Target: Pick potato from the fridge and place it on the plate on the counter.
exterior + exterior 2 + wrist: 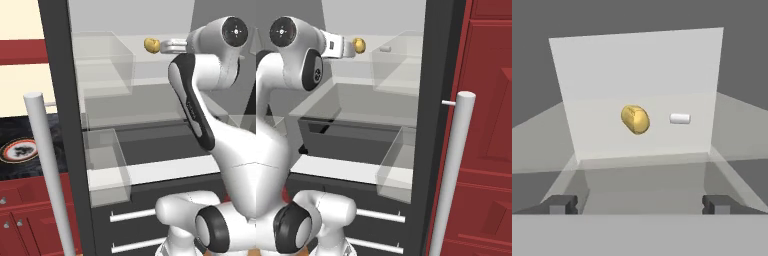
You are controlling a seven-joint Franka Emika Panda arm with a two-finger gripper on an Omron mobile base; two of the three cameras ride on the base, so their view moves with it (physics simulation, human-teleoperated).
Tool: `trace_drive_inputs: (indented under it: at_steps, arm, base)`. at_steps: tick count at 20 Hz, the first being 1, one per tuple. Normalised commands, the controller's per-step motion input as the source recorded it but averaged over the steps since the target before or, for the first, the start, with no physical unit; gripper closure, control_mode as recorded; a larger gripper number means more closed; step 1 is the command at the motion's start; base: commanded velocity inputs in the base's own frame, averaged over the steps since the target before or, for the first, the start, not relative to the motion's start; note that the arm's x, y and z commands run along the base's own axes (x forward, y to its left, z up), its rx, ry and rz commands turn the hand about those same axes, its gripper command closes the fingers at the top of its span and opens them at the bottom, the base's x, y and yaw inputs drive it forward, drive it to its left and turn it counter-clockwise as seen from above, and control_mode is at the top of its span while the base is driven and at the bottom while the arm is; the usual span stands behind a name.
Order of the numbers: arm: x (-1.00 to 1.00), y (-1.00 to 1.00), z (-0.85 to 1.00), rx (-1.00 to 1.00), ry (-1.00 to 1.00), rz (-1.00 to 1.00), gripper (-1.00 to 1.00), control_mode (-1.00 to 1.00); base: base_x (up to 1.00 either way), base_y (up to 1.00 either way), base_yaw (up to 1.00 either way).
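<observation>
1. Gripper jaws spread wide, nothing between them, aimed into the open fridge.
2. Potato sits on the upper glass shelf, ahead of the fingertips, not touching.
3. Small white block just beside the potato.
4. Plate rests on the counter left of the fridge.

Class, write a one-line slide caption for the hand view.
Open gripper lined up with the potato on a fridge shelf, a small white block beside it.
</observation>
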Motion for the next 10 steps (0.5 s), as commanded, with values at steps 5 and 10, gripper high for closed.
trace_drive_inputs:
  at_steps: [5, 10]
  arm:
    - [0.59, 0.0, -0.02, 0.0, 0.0, 0.0, -1.0, -1.0]
    - [0.56, 0.0, -0.11, 0.0, 0.0, 0.0, -1.0, -1.0]
  base:
    - [0.0, 0.0, 0.0]
    - [0.0, 0.0, 0.0]
